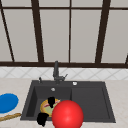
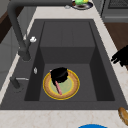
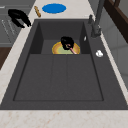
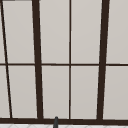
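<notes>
Red ball (image 1: 67,114) hides front view's plate (image 2: 72,91); right hand (image 2: 59,74) is over pink stick (image 2: 58,87).

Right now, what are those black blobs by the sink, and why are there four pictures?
They are a robot's two floating hands. Four cameras watch one kitchen sink: from the front, from each side, and one aimed up at the window. The right hand is down in the basin over a yellow-rimmed plate and a pink stick. The left hand hovers at the sink's front edge, holding nothing. A blue plate and a wooden stick lie on the counter.
</notes>
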Robot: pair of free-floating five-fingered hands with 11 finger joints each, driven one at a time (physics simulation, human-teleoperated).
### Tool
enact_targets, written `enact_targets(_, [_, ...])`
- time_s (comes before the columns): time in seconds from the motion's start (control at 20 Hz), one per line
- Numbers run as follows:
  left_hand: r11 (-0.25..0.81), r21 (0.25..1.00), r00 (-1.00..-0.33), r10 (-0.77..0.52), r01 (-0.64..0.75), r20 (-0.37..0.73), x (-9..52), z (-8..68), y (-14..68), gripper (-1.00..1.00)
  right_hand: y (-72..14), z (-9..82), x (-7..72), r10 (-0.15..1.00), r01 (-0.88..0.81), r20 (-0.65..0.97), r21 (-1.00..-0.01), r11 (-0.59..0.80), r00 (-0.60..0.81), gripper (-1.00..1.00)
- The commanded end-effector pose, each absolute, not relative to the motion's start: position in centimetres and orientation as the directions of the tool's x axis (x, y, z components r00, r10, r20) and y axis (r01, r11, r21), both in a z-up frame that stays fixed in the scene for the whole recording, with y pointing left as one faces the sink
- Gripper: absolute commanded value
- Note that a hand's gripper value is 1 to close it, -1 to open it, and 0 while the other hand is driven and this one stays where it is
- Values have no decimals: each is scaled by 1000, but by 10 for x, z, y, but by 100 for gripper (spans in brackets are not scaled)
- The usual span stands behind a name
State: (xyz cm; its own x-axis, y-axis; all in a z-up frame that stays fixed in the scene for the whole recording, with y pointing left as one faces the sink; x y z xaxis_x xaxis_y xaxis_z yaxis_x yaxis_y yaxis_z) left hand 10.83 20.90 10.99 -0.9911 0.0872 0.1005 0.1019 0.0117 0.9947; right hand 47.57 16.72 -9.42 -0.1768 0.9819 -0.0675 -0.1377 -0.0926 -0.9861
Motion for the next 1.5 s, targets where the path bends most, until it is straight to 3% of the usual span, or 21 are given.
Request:
enact_targets(0.0, [12, 995, -991, 87, 102, 101, 108, 110, 209, 0, 169, -95, 476, 982, -159, -56, -984, -85, -178, 100])
enact_targets(0.15, [12, 995, -991, 87, 102, 101, 108, 110, 209, 0, 168, -88, 468, 982, -115, -75, -989, -96, -175, 100])
enact_targets(0.2, [12, 995, -991, 87, 102, 101, 108, 110, 209, 0, 169, -85, 469, 982, -106, -79, -990, -98, -174, -100])
enact_targets(0.8, [12, 995, -991, 87, 102, 101, 108, 110, 209, 0, 165, -26, 449, 983, -153, -8, -988, -37, -183, -100])
enact_targets(1.45, [12, 995, -991, 87, 102, 101, 108, 110, 209, 0, 141, 10, 414, 981, -60, -46, -997, -58, -190, -100])
